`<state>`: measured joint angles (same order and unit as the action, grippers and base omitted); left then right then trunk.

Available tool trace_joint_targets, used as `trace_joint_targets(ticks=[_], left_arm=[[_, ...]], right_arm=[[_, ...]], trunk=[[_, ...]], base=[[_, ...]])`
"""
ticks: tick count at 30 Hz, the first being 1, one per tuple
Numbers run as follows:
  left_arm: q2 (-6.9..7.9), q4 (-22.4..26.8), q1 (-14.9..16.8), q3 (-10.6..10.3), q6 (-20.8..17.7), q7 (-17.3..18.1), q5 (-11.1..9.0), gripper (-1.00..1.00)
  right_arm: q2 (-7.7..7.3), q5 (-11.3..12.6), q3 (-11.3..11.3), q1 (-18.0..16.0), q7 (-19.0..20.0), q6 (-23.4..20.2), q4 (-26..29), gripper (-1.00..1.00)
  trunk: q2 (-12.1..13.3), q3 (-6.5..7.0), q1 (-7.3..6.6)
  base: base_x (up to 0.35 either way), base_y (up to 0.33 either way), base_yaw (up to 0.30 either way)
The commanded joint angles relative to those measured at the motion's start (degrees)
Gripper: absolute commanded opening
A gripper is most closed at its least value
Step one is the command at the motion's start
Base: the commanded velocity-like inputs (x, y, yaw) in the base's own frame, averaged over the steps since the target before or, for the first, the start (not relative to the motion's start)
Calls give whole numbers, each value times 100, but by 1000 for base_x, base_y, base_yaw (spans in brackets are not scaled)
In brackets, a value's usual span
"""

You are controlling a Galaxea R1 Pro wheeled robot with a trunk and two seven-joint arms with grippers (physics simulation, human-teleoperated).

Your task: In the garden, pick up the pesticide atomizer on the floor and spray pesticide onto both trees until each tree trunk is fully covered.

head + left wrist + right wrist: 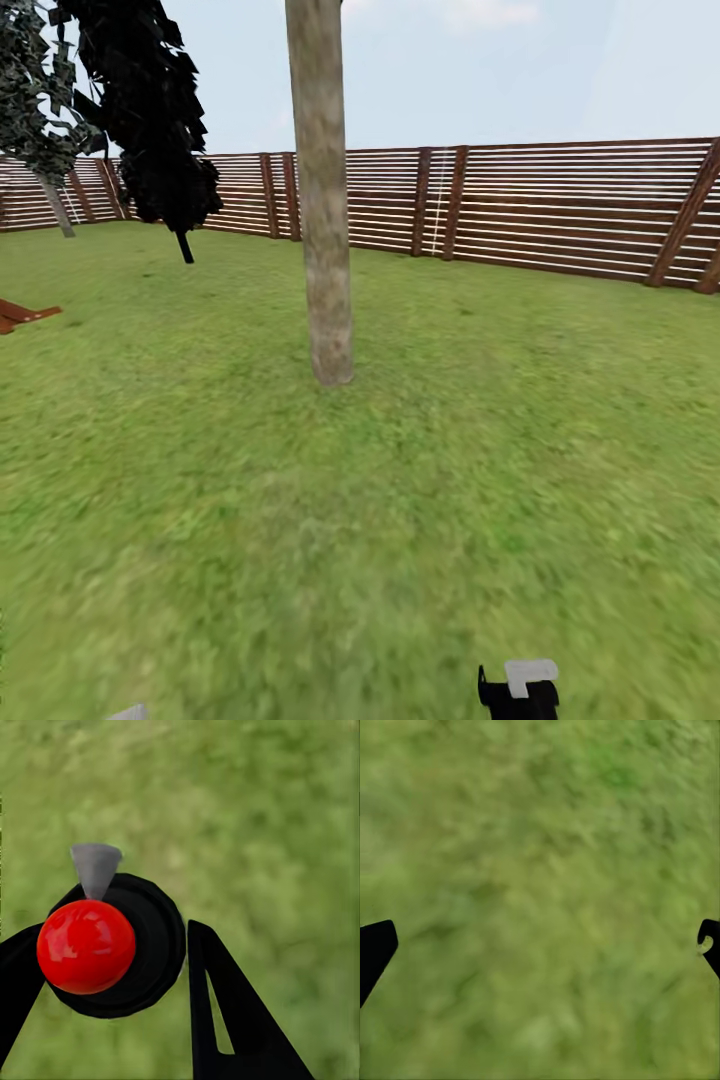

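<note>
Pesticide atomizer point(112, 945) sits between the left hand's point(105, 967) two black fingers point(225, 1012): red round cap on a black round body, grey cone nozzle poking out past the cap. Both fingers lie against the body's sides, so the left hand is closed on it, over blurry green lawn point(270, 810).

Right hand point(540, 945) is spread wide: only the two dark fingertips point(375, 949) at opposite edges of its wrist view, nothing between them but grass.

Head view: a black-and-grey piece of the right arm point(518, 690) at the near edge; can't tell the hand's state from there. A grey sliver point(130, 712) shows at the near edge on the left side; can't tell what it is.

Ahead of both hands, well apart across open floor point(400, 520), stands a tree trunk point(322, 200), upright, mottled grey-beige, base in the grass. Further off to the left, a second tree point(150, 110) with dark jagged foliage, and another point(35, 90) beyond it near the fence. Reddish-brown slat fence point(560, 205) closes the far side.
</note>
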<state>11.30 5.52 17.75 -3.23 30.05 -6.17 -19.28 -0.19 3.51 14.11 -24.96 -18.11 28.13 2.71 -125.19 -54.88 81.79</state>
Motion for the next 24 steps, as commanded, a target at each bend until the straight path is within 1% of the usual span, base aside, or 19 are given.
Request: trace_joint_targets(ticks=[1,4,6,21,24], left_arm=[[2,1,0,-1,1,-3,2,-100],[10,2,-7,4,1,-1,-9,-100],[5,5,-8,6,4,1,-13,-100],[13,11,-18,50,1,2,-59,-100],[13,11,-18,47,1,2,-59,-100]], right_arm=[[1,0,-3,0,0,0,-15,100],[1,0,-4,0,0,0,-20,100],[1,0,-4,0,2,0,-22,100],[-5,-27,20,0,16,0,-26,100],[-3,-26,14,0,10,0,-25,100]], trunk=[[0,0,0],[0,0,0],[0,0,0],[0,0,0],[0,0,0]], base=[[340,0,242],[340,0,243],[340,0,90],[340,0,4],[340,0,133]])
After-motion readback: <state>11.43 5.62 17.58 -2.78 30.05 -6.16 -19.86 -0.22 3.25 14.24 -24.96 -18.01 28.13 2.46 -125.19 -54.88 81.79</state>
